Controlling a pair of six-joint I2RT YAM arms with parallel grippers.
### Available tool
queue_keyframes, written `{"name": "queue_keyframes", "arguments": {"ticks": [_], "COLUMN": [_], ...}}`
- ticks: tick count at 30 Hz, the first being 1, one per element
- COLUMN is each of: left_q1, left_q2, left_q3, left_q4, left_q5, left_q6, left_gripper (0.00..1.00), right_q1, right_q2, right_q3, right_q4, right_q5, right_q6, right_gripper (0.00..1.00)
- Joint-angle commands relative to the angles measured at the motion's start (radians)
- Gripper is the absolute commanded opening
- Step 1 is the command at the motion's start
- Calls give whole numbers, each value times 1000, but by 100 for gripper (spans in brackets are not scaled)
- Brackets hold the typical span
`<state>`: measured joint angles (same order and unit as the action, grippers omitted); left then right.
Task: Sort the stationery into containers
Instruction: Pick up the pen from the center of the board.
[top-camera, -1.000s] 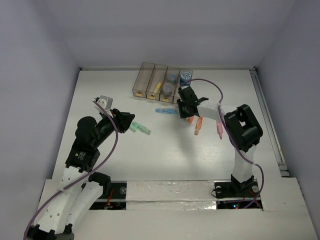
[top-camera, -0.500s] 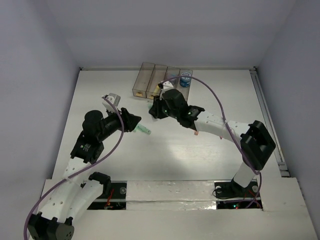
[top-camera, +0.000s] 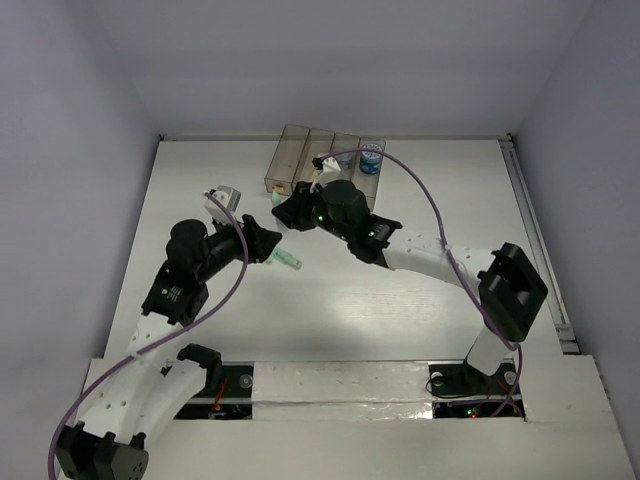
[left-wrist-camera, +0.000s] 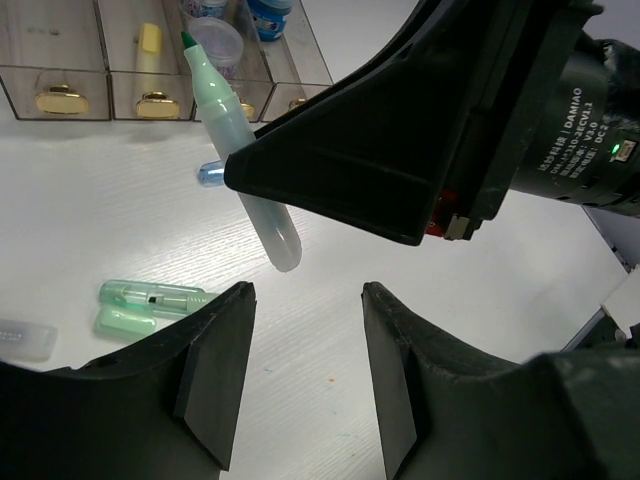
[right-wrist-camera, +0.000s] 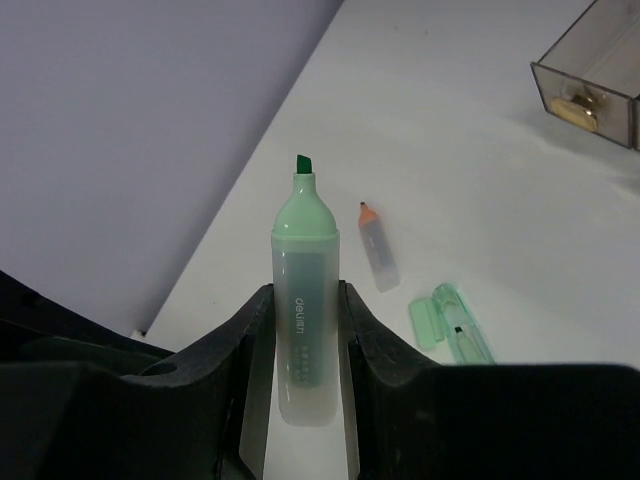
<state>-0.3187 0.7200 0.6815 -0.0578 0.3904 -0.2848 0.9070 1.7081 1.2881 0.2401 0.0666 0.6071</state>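
My right gripper (right-wrist-camera: 304, 300) is shut on a pale green marker (right-wrist-camera: 305, 290), which stands uncapped with its dark green tip up. In the top view that gripper (top-camera: 284, 208) hangs just in front of the row of smoky-brown containers (top-camera: 296, 160). The same green marker (left-wrist-camera: 238, 140) shows tilted above the table in the left wrist view. My left gripper (left-wrist-camera: 305, 305) is open and empty just below the marker's lower end; in the top view this gripper (top-camera: 268, 243) sits left of the right one. Small round jars (left-wrist-camera: 218, 42) and a yellow stick (left-wrist-camera: 149, 40) lie in the containers.
Two green pieces (left-wrist-camera: 148, 297) lie on the table by my left gripper, seen from above as a green spot (top-camera: 287, 260). An orange-tipped stick (right-wrist-camera: 378, 255) lies near them. A blue stick (left-wrist-camera: 210, 173) peeks from behind the held marker. The right arm (top-camera: 430, 250) spans the table's middle.
The right arm swung left across the table with the green marker, from the right end of the containers to in front of the left gripper. The left gripper's jaws widened.
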Motion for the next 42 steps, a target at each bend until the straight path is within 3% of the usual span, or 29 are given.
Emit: {"name": "queue_keyframes", "arguments": {"ticks": [1, 13, 25, 31, 35, 37, 38, 40, 41, 42], "left_q1": [4, 4, 4, 13, 13, 13, 13, 13, 13, 13], "left_q2": [2, -10, -42, -54, -48, -44, -42, -36, -36, -36], "left_q3": [46, 47, 46, 46, 46, 46, 44, 46, 46, 46], "left_q4": [23, 18, 21, 19, 19, 24, 26, 30, 30, 30], "left_q5": [-5, -51, -93, -111, -107, -91, -84, -70, -67, -67], "left_q6": [10, 12, 7, 6, 4, 4, 4, 4, 4, 6], "left_gripper": [44, 35, 25, 1, 0, 0, 0, 0, 0, 0], "right_q1": [15, 86, 148, 158, 158, 158, 158, 158, 158, 144], "right_q2": [-53, -71, -53, -65, -103, -119, -137, -157, -185, -198], "right_q3": [22, -47, -72, -127, -177, -197, -202, -204, -204, -204], "right_q4": [105, 243, 254, 254, 246, 229, 214, 183, 148, 130], "right_q5": [-20, -106, -110, -82, -36, -27, -21, -2, 24, 25], "right_q6": [28, 118, 134, 138, 123, 111, 91, 70, 42, 36], "right_gripper": [8, 9, 9, 9, 11, 20, 33, 44, 59, 67]}}
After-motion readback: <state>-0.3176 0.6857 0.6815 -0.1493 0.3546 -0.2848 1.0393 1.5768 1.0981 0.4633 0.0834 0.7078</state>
